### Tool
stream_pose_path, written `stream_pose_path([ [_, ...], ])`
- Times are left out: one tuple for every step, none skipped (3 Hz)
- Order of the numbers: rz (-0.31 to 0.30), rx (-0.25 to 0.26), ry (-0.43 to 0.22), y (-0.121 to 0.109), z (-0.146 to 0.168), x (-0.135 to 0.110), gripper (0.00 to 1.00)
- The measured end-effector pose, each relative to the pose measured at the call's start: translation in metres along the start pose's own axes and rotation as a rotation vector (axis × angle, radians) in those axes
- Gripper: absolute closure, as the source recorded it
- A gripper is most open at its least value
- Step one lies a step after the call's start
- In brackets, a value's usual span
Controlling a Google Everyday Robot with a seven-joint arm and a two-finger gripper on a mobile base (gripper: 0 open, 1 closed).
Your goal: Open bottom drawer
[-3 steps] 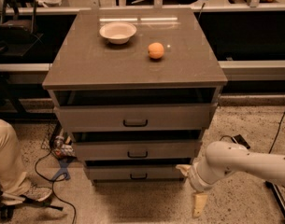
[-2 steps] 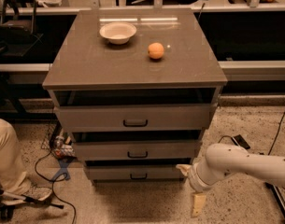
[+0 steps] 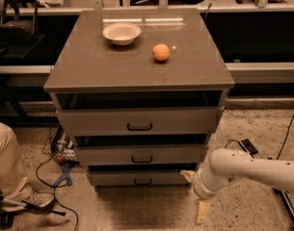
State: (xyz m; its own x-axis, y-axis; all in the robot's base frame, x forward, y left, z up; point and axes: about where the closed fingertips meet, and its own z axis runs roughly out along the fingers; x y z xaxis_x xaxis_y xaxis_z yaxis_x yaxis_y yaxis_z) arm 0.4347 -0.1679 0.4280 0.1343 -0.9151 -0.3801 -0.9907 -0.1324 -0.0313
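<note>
— Looking at the big grey cabinet (image 3: 64, 124) first: has anything shifted in the last second?

— Nothing I can spot. All three drawer fronts sit where they did. The top drawer (image 3: 98, 121) and the middle drawer (image 3: 103, 155) each step out a little. The bottom drawer (image 3: 113, 178), lowest of the three and close to the floor, looks barely out, if at all.

— And the robot?

— Its white arm (image 3: 257, 167) reaches in low from the right. The gripper (image 3: 196, 198) hangs just beside the bottom drawer's right corner, near the floor. It has shifted slightly. The gripper is spread open, and I see nothing in it.

— So where does the task stand?

— Hardly begun, I'd say. The gripper is off to the side of the small black handle (image 3: 143, 181), not on it, so it would have to travel left to reach that loop.

— And on the bench top (image 3: 88, 69)?

— A bowl (image 3: 121, 32) and an orange (image 3: 160, 52), unmoved and well apart.

— Any labels or writing?

— None I can read, not on the cabinet, the arm or the bowl.
</note>
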Motion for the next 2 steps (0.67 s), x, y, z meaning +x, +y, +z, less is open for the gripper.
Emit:
stream_pose_path([
  [0.022, 0.024, 0.011, -0.008, 0.073, 0.024, 0.0],
  [0.035, 0.1, 0.016, -0.026, 0.142, 0.039, 0.0],
])
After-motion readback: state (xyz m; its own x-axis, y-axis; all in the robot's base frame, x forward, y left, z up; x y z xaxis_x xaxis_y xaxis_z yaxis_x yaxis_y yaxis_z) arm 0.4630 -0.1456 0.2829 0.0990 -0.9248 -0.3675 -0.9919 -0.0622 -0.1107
